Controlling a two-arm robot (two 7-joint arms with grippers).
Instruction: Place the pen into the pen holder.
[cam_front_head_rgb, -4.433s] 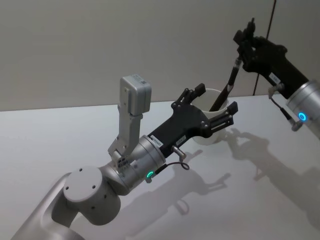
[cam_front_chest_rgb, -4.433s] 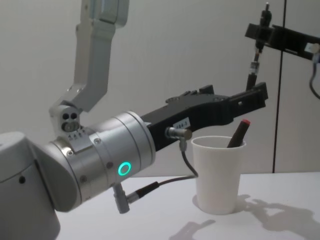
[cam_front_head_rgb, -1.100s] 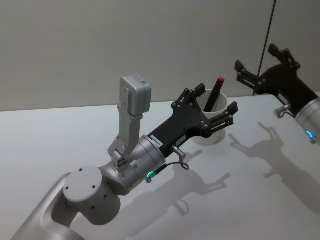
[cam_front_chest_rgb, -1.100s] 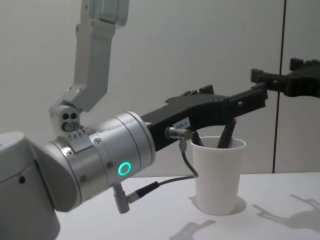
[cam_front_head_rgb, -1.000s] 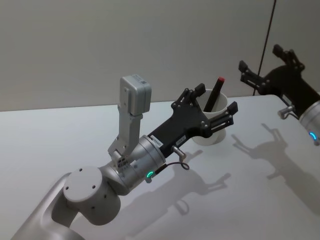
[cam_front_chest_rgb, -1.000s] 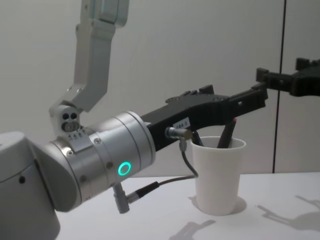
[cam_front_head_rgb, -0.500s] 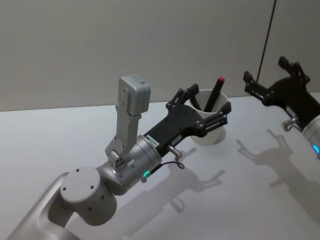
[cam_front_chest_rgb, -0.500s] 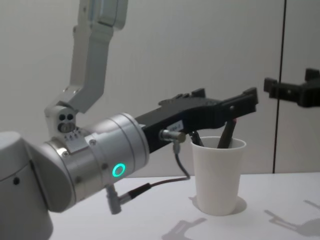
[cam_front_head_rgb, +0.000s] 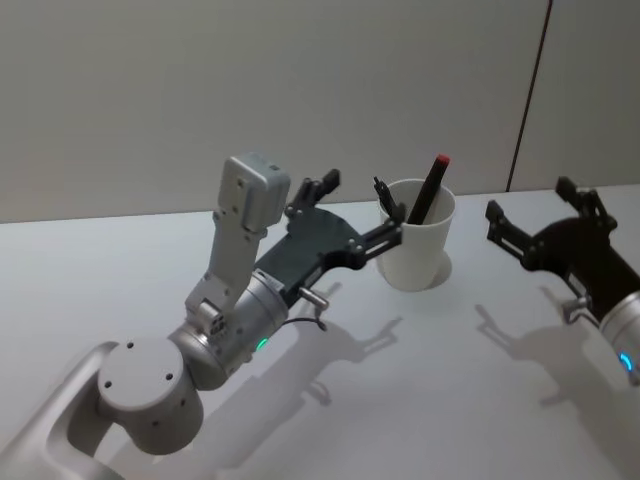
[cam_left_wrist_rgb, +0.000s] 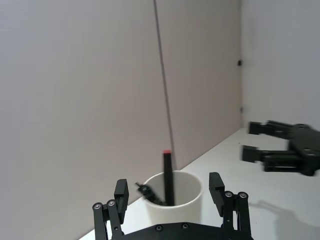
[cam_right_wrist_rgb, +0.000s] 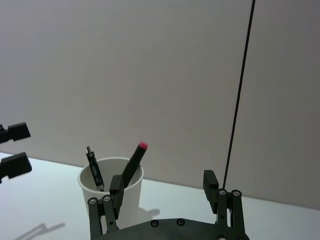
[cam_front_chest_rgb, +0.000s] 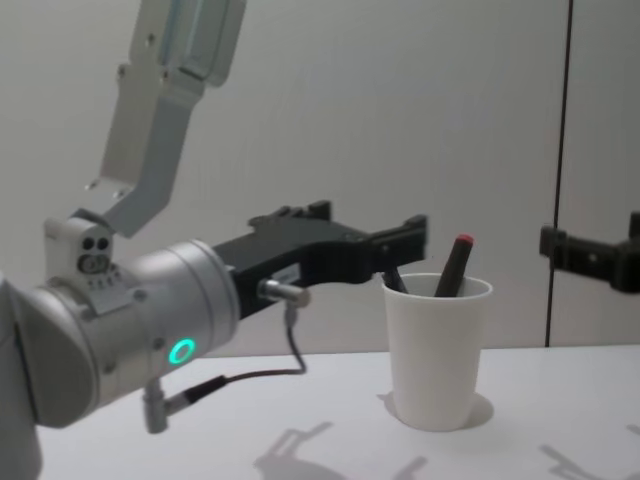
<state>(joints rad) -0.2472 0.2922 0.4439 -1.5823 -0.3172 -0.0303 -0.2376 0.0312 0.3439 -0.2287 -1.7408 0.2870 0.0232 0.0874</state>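
Head view: pen (cam_front_head_rgb: 429, 186) leans in cup (cam_front_head_rgb: 415, 248), red cap up, beside second pen; you can judge job done. Left gripper (cam_front_head_rgb: 355, 215) spread, empty, just left of cup. Right gripper (cam_front_head_rgb: 540, 222) spread, empty, well right.

Wrist views: left frames cup between splayed fingers; right shows it partly behind left finger.

Chest view: nothing touches cup.

Pen (cam_front_head_rgb: 427, 189) stands in pen holder (cam_front_head_rgb: 415, 250) between open end effectors.

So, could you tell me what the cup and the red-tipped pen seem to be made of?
Cup: probably paper, matte white, with a rolled rim and thin tapering wall. Pen: likely plastic, a smooth dark barrel with a red end; the look doesn't settle it.
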